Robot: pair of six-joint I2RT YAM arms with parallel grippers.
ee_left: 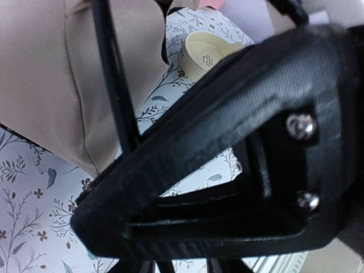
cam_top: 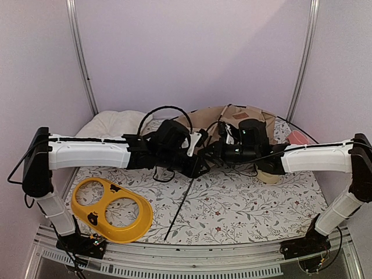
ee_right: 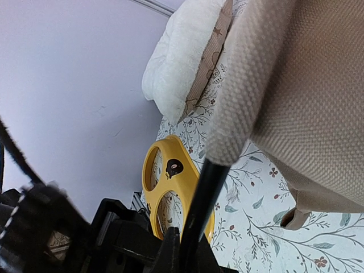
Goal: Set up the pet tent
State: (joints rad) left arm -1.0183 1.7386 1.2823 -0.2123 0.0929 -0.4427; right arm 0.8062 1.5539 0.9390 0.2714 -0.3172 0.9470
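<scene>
A white pillow (cam_top: 113, 123) lies at the far left of the table, against the back wall. Nearer, a yellow two-hole tray (cam_top: 116, 231) sits flat on the flowered tablecloth (cam_top: 250, 203) close to the left arm's base. The left arm reaches rightward across the middle of the table, and the left gripper (cam_top: 196, 164) hangs well above the cloth at the centre, just in front of the tent. In its wrist view one black finger (ee_left: 227, 142) fills most of the frame, with a thin dark rod and tan canvas passing behind it. I cannot tell from that view whether its jaws are spread or pressed together, or whether they touch anything. A long black pole (cam_top: 179, 209) slants from the point where the two grippers meet down toward the near edge of the table, its near end resting on the cloth. The pet tent (cam_top: 226, 116) stands partly raised at the far centre, mostly behind both wrists. It is made of beige canvas with a small brown label patch (cam_top: 240, 115) facing up. The right gripper (ee_right: 185, 253) comes in from the right and meets the left one at the centre. In its wrist view it is pinching the pole, which rises from between the fingers into the open end of a canvas sleeve (ee_right: 233, 136) on the tent. A beige bowl (cam_top: 268, 175) stands on the cloth under the right forearm, and a pink object (cam_top: 297, 138) sits at the far right.
</scene>
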